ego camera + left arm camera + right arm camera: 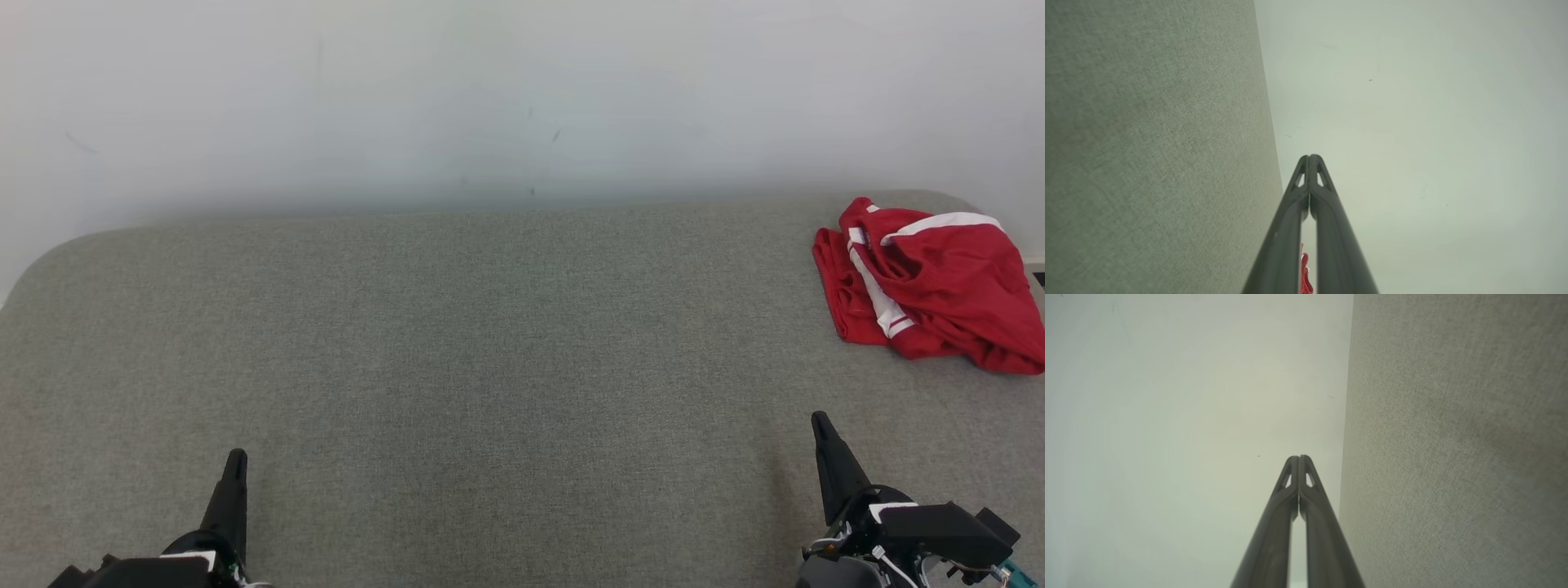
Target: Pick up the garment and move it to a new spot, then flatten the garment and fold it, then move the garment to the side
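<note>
I see the red garment [931, 286] crumpled at two o'clock on the cushion [490, 367]; my left gripper [235, 459] and right gripper [819, 423] are pinched together.

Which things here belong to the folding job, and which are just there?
Job:
- red garment, crumpled at the far right
- left gripper, shut
- right gripper, shut

Just there:
- grey fabric surface
- white wall
</note>
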Robot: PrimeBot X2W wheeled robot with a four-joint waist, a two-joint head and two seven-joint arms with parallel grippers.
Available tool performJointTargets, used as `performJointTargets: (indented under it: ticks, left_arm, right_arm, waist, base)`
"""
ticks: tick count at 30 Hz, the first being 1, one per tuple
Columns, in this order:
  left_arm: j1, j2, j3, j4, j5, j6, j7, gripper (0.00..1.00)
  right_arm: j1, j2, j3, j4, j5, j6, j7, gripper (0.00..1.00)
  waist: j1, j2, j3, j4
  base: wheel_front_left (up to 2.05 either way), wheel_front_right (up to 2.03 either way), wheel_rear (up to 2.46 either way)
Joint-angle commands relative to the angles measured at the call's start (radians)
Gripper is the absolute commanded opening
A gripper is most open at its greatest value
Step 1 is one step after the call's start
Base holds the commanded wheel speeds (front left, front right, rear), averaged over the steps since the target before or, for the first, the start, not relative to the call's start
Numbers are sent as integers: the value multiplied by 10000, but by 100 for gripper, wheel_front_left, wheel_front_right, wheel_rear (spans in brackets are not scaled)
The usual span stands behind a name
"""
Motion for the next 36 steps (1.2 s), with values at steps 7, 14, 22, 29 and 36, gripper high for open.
performJointTargets:
  ticks: [7,14,22,29,36]
  left_arm:
    - [-87,-27,39,12,51,-15,42,0]
    - [-87,-28,39,12,55,-15,45,0]
    - [-88,-31,41,12,57,-15,46,0]
    - [-88,-31,44,12,59,-15,38,0]
    - [-88,-33,44,11,61,-15,40,0]
  right_arm:
    - [-80,13,-4,10,12,-21,24,0]
    - [-80,13,-4,7,12,-21,24,0]
    - [-79,13,-4,7,10,-21,24,0]
    - [-79,13,-4,12,10,-21,23,0]
    - [-79,13,-3,12,9,-21,23,0]
  waist:
    - [0,0,0,0]
    - [0,0,0,0]
    - [0,0,0,0]
    - [0,0,0,0]
    - [0,0,0,0]
  base:
    - [0,0,0]
    - [0,0,0]
    - [0,0,0]
    - [0,0,0]
    - [0,0,0]
